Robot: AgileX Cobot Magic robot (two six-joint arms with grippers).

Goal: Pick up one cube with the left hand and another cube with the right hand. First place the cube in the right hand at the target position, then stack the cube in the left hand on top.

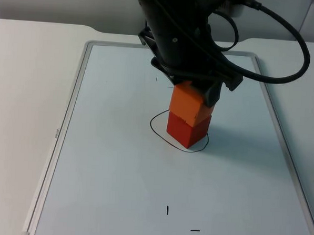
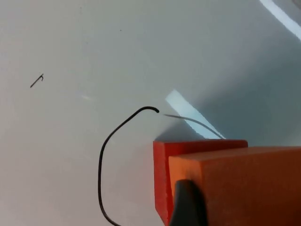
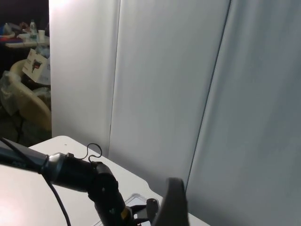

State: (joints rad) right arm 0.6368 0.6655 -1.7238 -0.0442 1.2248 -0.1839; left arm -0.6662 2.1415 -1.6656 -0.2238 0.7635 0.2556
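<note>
Orange cube (image 1: pixel 187 102) in left tool (image 1: pixel 196 93); overhangs red cube (image 1: pixel 188 128).

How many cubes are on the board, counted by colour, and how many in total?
Orange cube: 1, on top of the red one, with the left tool at it.
Red cube: 1, at the bottom, inside the drawn black outline.
Total: 2 cubes.
The right tool is raised, facing the grey partition wall, and waits.
</note>
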